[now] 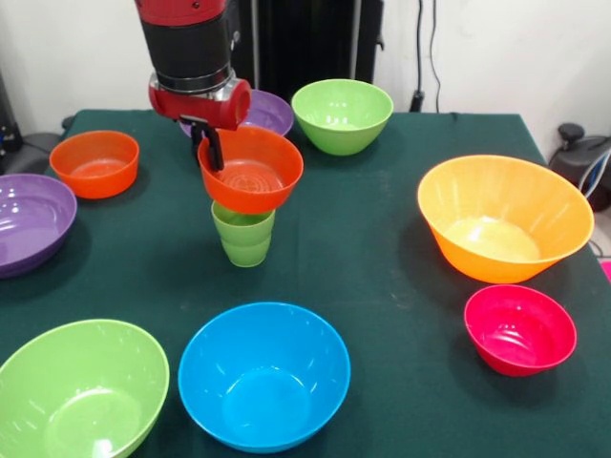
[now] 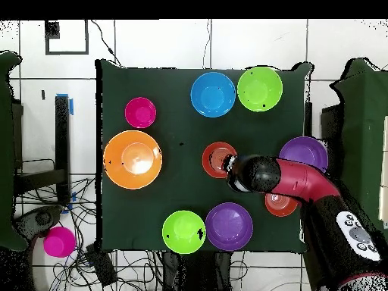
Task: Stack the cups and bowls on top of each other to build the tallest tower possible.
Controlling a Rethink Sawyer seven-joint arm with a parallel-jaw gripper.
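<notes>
- Nearest the front camera: blue bowl, upright, with a lime-green bowl just beside it at the table's near corner; side by side too in the overhead view.
- Small pink-red bowl near the big orange bowl, not touching; both upright on the green table.
- Mid-table: light-green cup standing upright, mouth up.
- Orange-red bowl held above the cup's mouth, tilted slightly, rim up; seen from overhead as a red-orange ring at the table's middle.
- Gripper pinching that bowl's left rim, one dark finger inside the wall; closed on the rim.
- Red and black arm reaching in from the robot's side, partly covering a second small orange-red bowl in the overhead view; same bowl clear in the front view.
- Purple bowl at the table's edge beside that orange-red bowl.
- Second purple bowl behind the gripper, partly hidden; another lime-green bowl just beside it.
- Off the table in the overhead view: small pink bowl among cables on the floor.
</notes>
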